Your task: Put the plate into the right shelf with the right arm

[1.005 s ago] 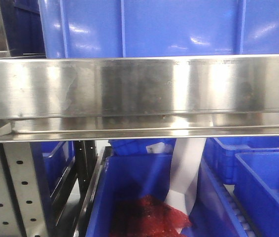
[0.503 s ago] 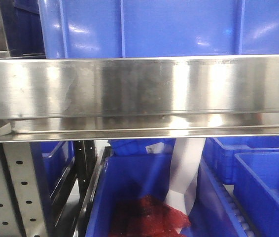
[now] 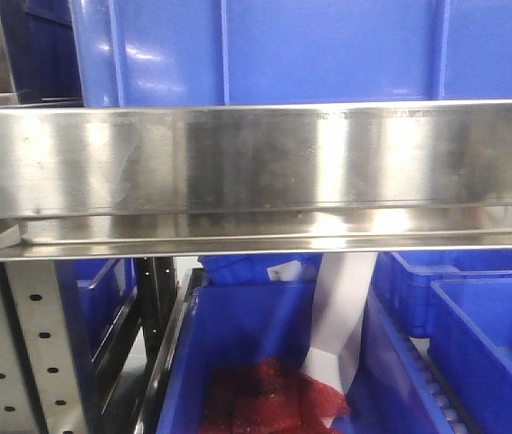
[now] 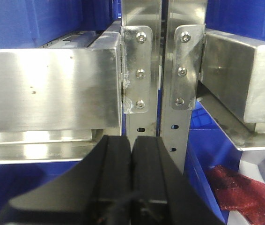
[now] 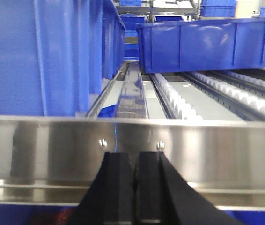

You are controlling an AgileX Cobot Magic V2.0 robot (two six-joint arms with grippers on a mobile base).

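Observation:
The plate is out of view in every frame. The right shelf fills the front view as a broad shiny steel rail (image 3: 256, 167) with a large blue bin (image 3: 310, 50) on top. My right gripper (image 5: 135, 157) is shut with nothing between its black fingers, just in front of the shelf's steel rail (image 5: 217, 150). My left gripper (image 4: 131, 140) is also shut and empty, facing two perforated steel uprights (image 4: 142, 70) where rails meet.
Lower blue bins (image 3: 473, 325) sit under the rail; one holds a red mesh bag (image 3: 274, 398) and a white strip (image 3: 342, 312). In the right wrist view, roller tracks (image 5: 179, 101) run back between a near-left blue bin (image 5: 43, 56) and a far blue bin (image 5: 202, 44).
The front view is almost unchanged; the red mesh bag at the bottom has not shifted.

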